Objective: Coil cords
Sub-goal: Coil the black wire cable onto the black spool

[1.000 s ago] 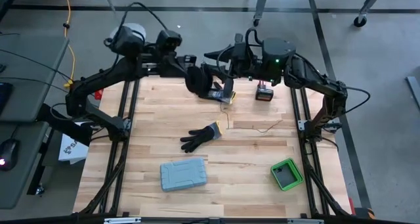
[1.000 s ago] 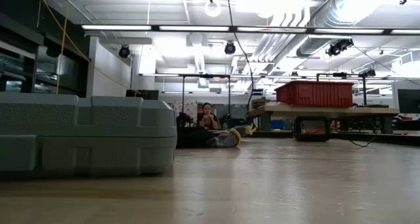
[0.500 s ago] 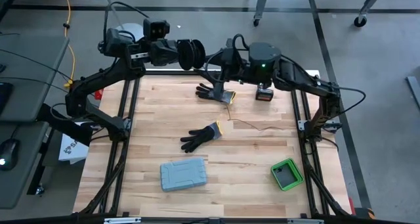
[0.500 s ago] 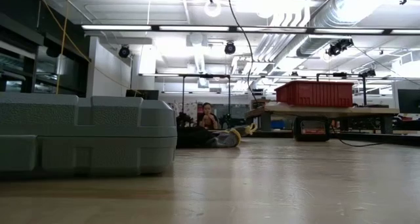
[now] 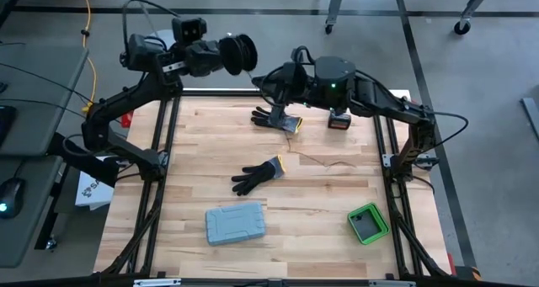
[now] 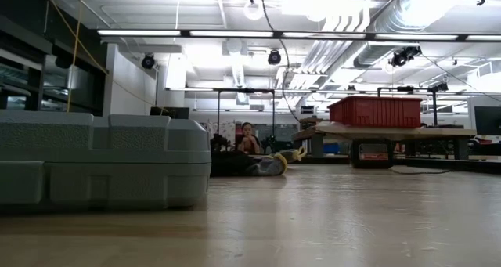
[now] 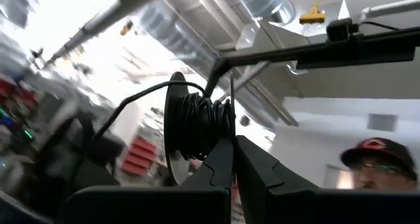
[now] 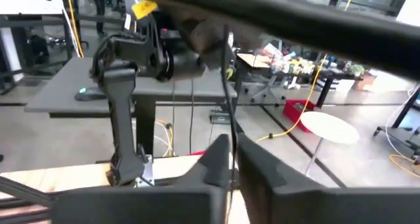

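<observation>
Looking at one cord (image 5: 253, 68) in two parts here. Got a black coil (image 5: 242, 53) wound tight and held up in the air past the far edge of the table (image 5: 194, 152). Also got a loose strand (image 5: 328, 162) lying on the wood, near the two black gloves (image 5: 257, 176).

Clamped shut on the coil with the left gripper (image 5: 226, 56), plain as day in the left wrist view (image 7: 231, 152). Pinched close on the thin line with the right gripper (image 5: 268, 82), just beside the coil and slightly nearer the table. Hard to be fully sure, but judging by the right wrist view (image 8: 230, 148), with the wire running up between the fingers, calling it a grip.

Worried mostly about tension. Pulling too hard on a wire this thin could tug turns off the coil, or drag the strand across the far glove and snag there. Letting the pinch slip means slack, and then sloppy loops sliding off the side of the winding. Could also cross the two arms, working this close together.

As for direction: coil axis roughly level, pointing sideways toward the right arm, so turns stacked left to right. Loose strand lying long-ways across the table, side to side along the planks, with a slight wiggle.
</observation>
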You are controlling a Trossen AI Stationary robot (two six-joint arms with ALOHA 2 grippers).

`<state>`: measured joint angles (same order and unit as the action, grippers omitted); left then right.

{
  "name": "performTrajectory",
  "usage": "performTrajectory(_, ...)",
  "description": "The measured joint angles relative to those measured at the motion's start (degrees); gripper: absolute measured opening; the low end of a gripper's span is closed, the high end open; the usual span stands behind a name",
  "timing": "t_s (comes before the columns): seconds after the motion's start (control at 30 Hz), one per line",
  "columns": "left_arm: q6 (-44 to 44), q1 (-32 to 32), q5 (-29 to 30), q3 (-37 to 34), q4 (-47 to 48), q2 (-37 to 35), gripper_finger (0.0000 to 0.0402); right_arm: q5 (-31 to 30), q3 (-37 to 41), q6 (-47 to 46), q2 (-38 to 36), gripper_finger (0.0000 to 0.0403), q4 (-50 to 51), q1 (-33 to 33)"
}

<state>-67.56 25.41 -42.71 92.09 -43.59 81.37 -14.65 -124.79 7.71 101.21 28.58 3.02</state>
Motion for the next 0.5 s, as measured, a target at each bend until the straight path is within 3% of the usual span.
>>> performTrajectory(0.5,11.17,3.89,11.19,0.04,0.13,-1.47,0.0001,0.59,0.00,-4.88,0.72,0.0000,0.56,-2.22)
